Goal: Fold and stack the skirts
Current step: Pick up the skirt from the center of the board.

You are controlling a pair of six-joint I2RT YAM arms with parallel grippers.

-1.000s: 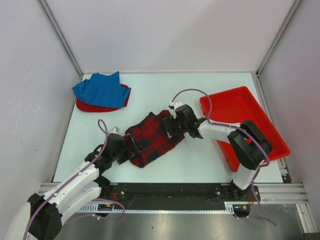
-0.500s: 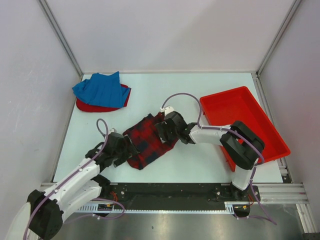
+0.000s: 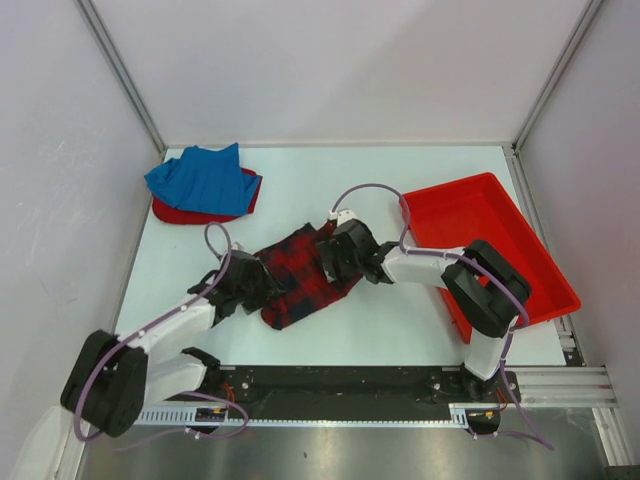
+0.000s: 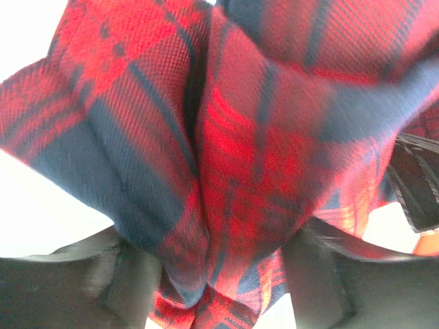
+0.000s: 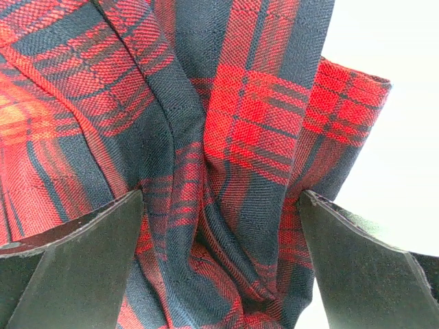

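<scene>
The red-and-navy plaid skirt [image 3: 300, 275] lies crumpled mid-table, between both arms. My left gripper [image 3: 255, 285] sits on its near-left edge. In the left wrist view a bunched fold of the plaid skirt [image 4: 226, 171] fills the gap of the gripper [image 4: 223, 274], whose jaws stand apart and partly drawn in. My right gripper [image 3: 335, 262] is on the far-right edge, open wide, and the plaid cloth [image 5: 226, 137] lies ridged between the jaws of the gripper [image 5: 219, 233]. The blue skirt [image 3: 200, 180] rests folded on the red skirt [image 3: 175, 213] at the back left.
A rigid red tray [image 3: 480, 225] stands at the right, beside the right arm's forearm. Grey walls and metal frame posts close the table at the back and sides. Both arm bases sit at the near edge.
My left gripper moved down onto the skirt's edge and its jaws have narrowed around a fold. My right gripper stayed nearly still over the skirt. The cloth is more bunched.
</scene>
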